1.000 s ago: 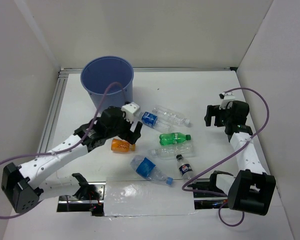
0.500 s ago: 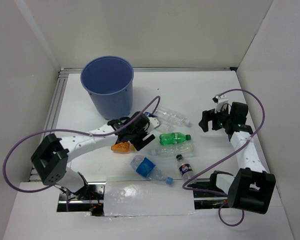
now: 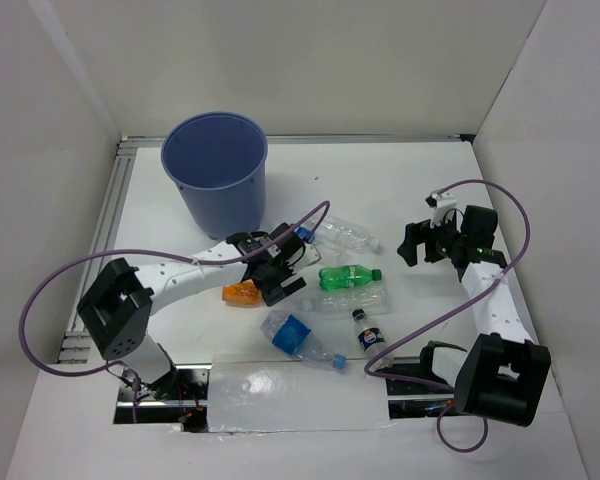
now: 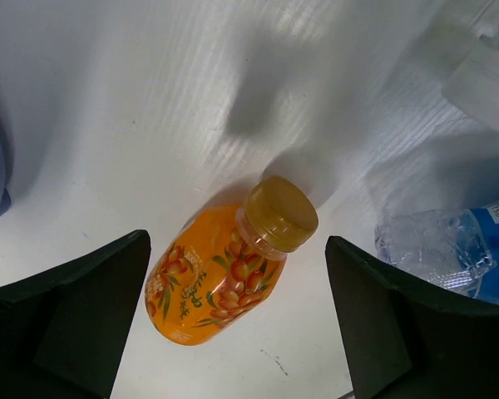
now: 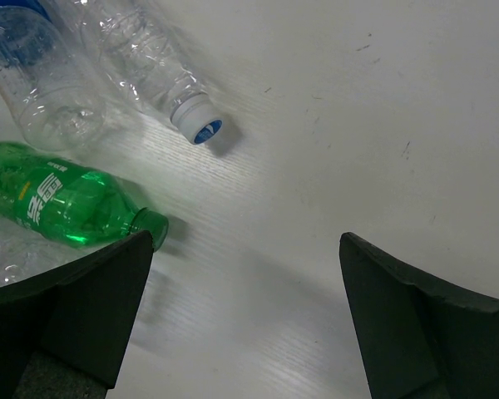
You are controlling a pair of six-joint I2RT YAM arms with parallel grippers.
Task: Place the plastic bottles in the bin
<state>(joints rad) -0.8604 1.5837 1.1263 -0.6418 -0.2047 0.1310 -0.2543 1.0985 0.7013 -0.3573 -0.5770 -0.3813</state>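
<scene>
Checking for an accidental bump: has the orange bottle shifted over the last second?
No. In the top view the orange bottle lies in the same spot, just as far on the near side of the bin.

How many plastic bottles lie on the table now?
7. Orange bottle under the open left claw; blue-labelled bottle partly hidden behind it; capped clear bottle to its right; green bottle; crumpled clear bottle just nearer; another blue-labelled bottle and cola bottle nearest the arm bases.

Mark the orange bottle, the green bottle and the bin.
orange bottle (image 4: pixel 216 287), left wrist view, on its fruit label.
green bottle (image 5: pixel 62 204), right wrist view, on its labelled body.
bin (image 3: pixel 225 205), top view, on its outer wall.
</scene>
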